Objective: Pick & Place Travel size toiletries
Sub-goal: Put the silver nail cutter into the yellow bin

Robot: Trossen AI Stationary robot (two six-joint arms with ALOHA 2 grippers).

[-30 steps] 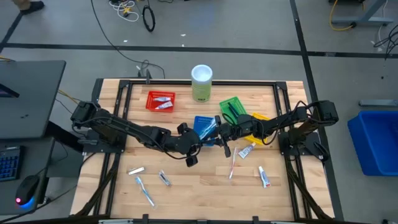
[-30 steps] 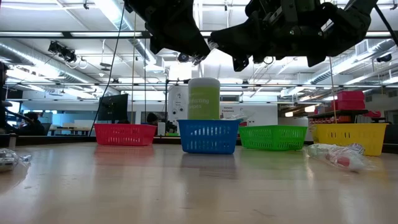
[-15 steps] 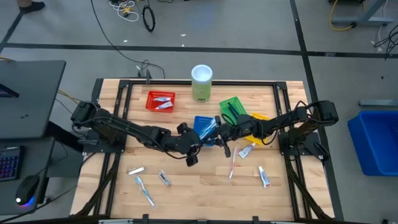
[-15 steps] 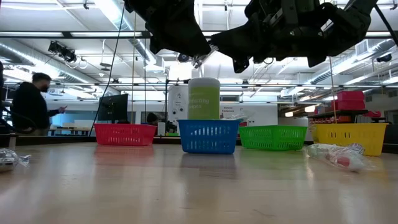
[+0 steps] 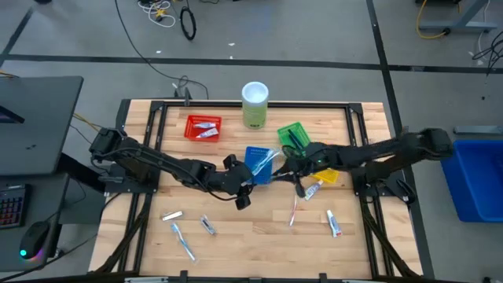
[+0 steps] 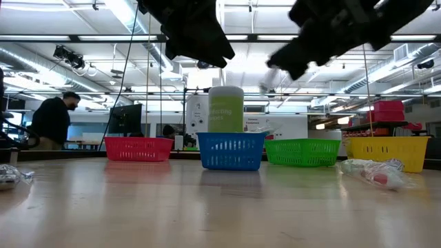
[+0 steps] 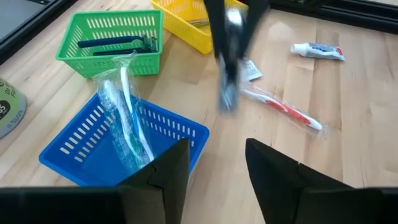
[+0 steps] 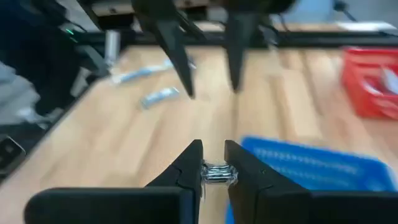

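Observation:
My right gripper (image 8: 213, 149) is shut on a small silvery item (image 8: 214, 174) and hovers above the table beside the blue basket (image 5: 258, 162). My left gripper (image 7: 217, 144) stands open and empty facing it, over the basket's near side (image 5: 253, 185). A clear-wrapped toothbrush (image 7: 124, 115) leans in the blue basket, one end over its rim. More toiletries lie flat on the wood: a red toothbrush (image 5: 295, 211), white tubes (image 5: 334, 224) (image 5: 311, 191), a silvery sachet (image 5: 172, 215) and a pale toothbrush (image 5: 183, 242). My right gripper pinches the small silvery item between its two fingers (image 8: 239, 163); which part of it cannot be told. In the left wrist view the blurred item (image 7: 227, 93) hangs below the fingers, lifted clear of the table.
A red basket (image 5: 203, 126) with items, a green basket (image 5: 295, 135) holding dark razors and a yellow basket (image 5: 328, 174) under my right arm stand behind. The pale-green canister (image 5: 255, 104) is at the far edge. A person (image 6: 52, 124) stands in the room.
My right gripper has drawn away from my left gripper, toward the table's right edge, tipping nearer to level, with the small silvery item still between its fingers. My left arm has kept its place.

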